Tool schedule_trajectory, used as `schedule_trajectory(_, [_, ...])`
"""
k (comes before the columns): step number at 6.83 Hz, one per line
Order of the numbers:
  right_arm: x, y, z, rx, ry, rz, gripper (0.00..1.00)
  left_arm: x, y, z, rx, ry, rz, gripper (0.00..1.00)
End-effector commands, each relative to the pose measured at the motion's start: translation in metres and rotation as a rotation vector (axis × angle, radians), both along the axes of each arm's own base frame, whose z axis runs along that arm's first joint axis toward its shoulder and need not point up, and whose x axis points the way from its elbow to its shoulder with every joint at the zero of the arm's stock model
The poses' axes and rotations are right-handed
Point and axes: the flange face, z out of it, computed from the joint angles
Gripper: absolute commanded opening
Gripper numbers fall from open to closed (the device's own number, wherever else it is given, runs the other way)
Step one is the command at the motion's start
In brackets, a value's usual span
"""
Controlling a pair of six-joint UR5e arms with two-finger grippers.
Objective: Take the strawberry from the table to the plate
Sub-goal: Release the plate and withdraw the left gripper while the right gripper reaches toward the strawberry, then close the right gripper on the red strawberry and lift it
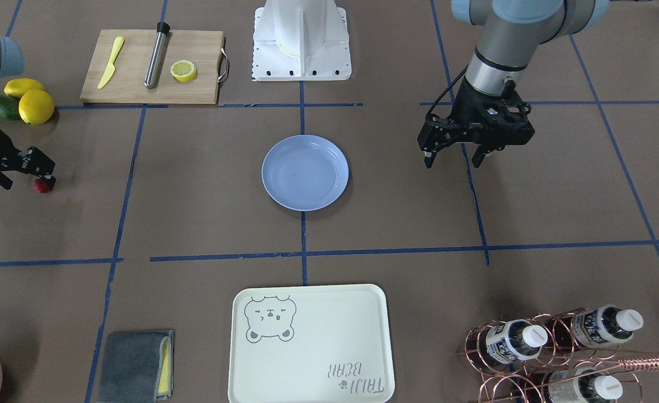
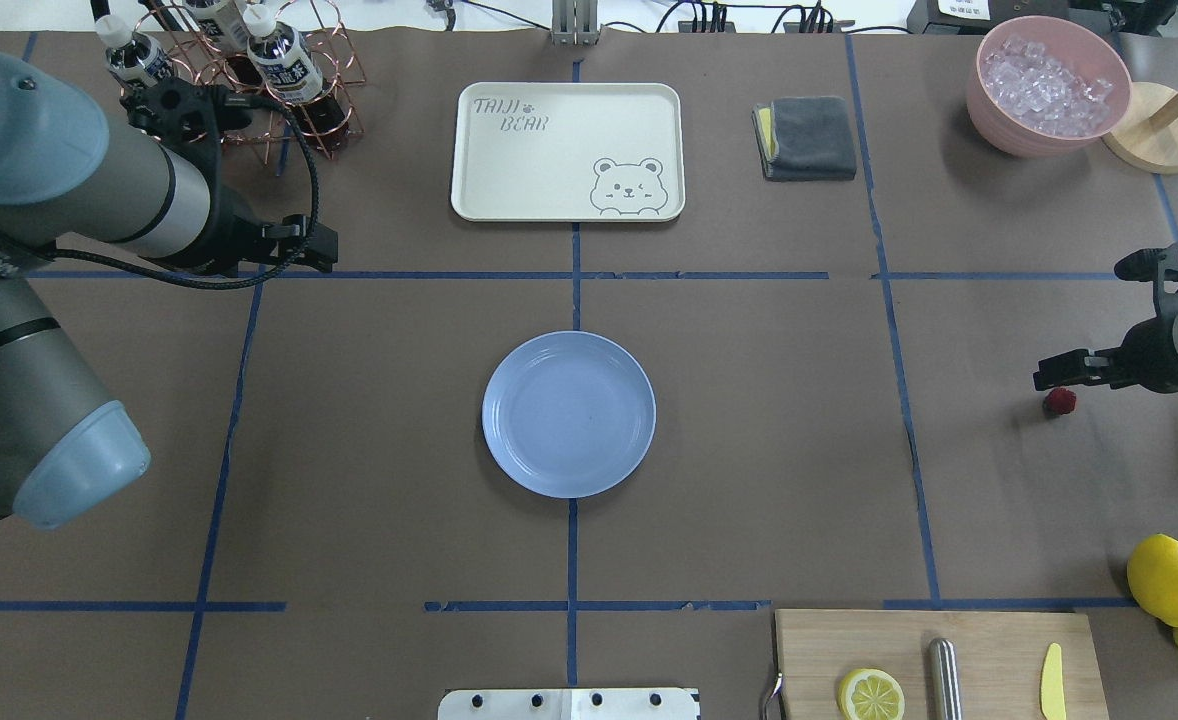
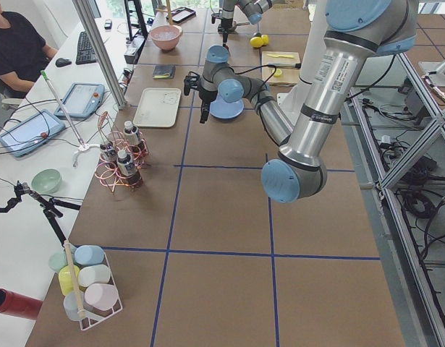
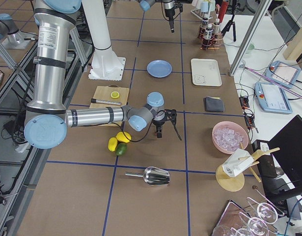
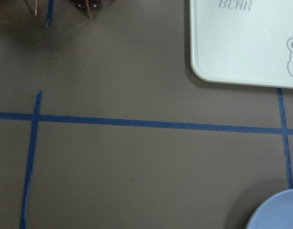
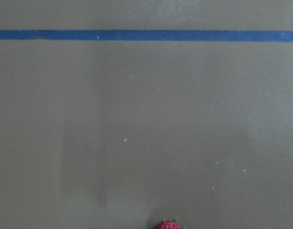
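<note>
The strawberry (image 1: 42, 186) is a tiny dark-red berry lying on the brown table (image 1: 206, 168) far out on my right side, also seen from overhead (image 2: 1058, 401). It just shows at the bottom edge of the right wrist view (image 6: 167, 224). My right gripper (image 1: 26, 180) hangs low and open right beside it, one fingertip almost over the berry, with nothing held. The pale blue plate (image 1: 305, 172) sits bare at the table's centre (image 2: 569, 413). My left gripper (image 1: 455, 160) hovers open and holds nothing, well off to the plate's other side.
A wooden cutting board (image 1: 153, 67) carries a lemon half, a yellow knife and a steel rod. Two lemons and an avocado (image 1: 4, 106) lie close behind the right gripper. Across the table stand a bear-print tray (image 1: 310, 344), a grey cloth (image 1: 136, 366), a bottle rack (image 1: 559, 352) and an ice bowl (image 2: 1047, 85).
</note>
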Motion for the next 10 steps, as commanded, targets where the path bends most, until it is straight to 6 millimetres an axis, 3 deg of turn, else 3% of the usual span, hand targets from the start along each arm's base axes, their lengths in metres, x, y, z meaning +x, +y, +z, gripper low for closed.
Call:
schedule_trajectory(1, [-0.017,0.004,0.007,-0.004,0.015,-0.028,0.87,-0.007,-0.003,0.006,0.012,-0.017,0.005,1.00])
schedule_trajectory(2, [-0.020,0.006,0.008,-0.005,0.020,-0.032,0.80,-0.008,-0.003,0.006,0.012,-0.017,0.005,1.00])
schedule_trajectory(3, [-0.020,0.006,0.009,-0.008,0.022,-0.034,0.67,-0.008,-0.003,0.006,0.012,-0.017,0.005,1.00])
schedule_trajectory(6, [-0.019,0.007,0.012,-0.005,0.028,-0.042,0.49,-0.008,-0.004,0.005,0.012,-0.013,0.006,1.00])
schedule_trajectory(7, [-0.019,0.008,0.012,-0.004,0.028,-0.044,0.28,-0.008,-0.003,0.005,0.011,-0.014,0.006,1.00])
schedule_trajectory(8, [-0.017,0.007,0.010,0.001,0.026,-0.042,0.00,-0.009,-0.004,0.005,0.011,-0.014,0.004,1.00])
schedule_trajectory(9, [-0.017,0.006,0.002,0.012,0.016,-0.038,0.00,-0.012,-0.005,0.005,0.007,-0.010,0.005,1.00])
schedule_trajectory(10, [-0.012,0.000,-0.013,0.032,-0.004,-0.024,0.00,-0.034,-0.018,0.007,-0.002,-0.004,-0.026,1.00])
